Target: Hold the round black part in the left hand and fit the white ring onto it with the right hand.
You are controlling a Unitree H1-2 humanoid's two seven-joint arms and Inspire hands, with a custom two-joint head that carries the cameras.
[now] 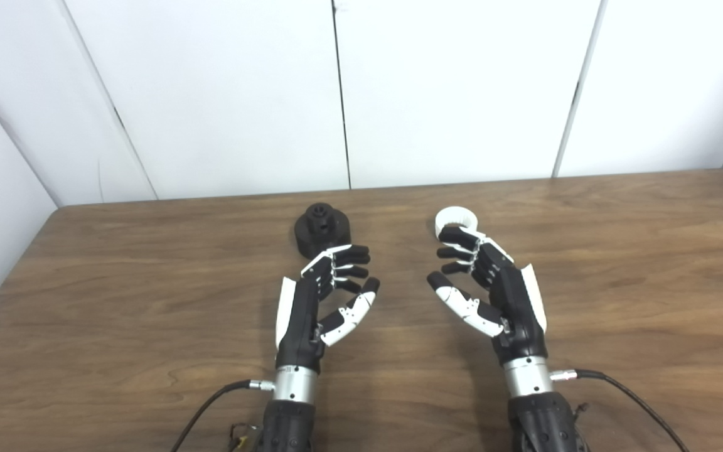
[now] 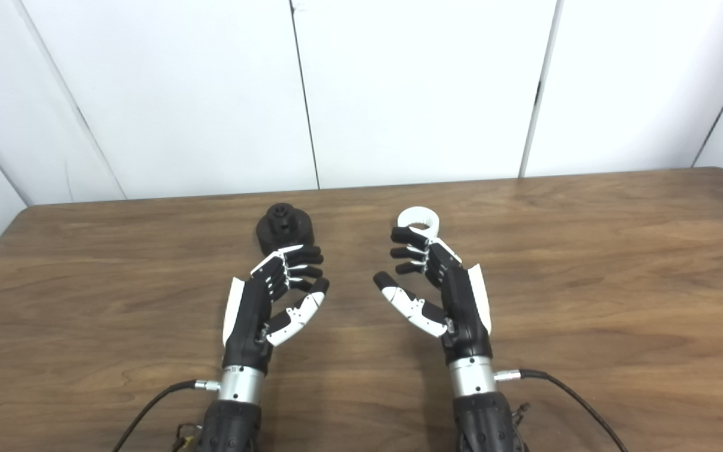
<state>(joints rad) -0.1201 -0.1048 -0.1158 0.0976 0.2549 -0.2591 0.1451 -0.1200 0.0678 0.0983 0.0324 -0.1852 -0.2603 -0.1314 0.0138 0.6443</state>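
The round black part (image 1: 321, 230) sits on the wooden table (image 1: 619, 270), left of centre and toward the back. The white ring (image 1: 455, 221) lies on the table to its right. My left hand (image 1: 330, 289) hovers just in front of the black part, fingers curled but apart, holding nothing. My right hand (image 1: 487, 282) is just in front of the white ring, also open and empty, its fingertips hiding the ring's near edge. The two palms face each other.
White wall panels (image 1: 449, 88) stand right behind the table's back edge. Black cables (image 1: 631, 398) trail from both wrists along the table's front. The table's left edge (image 1: 7, 282) lies well away from my left hand.
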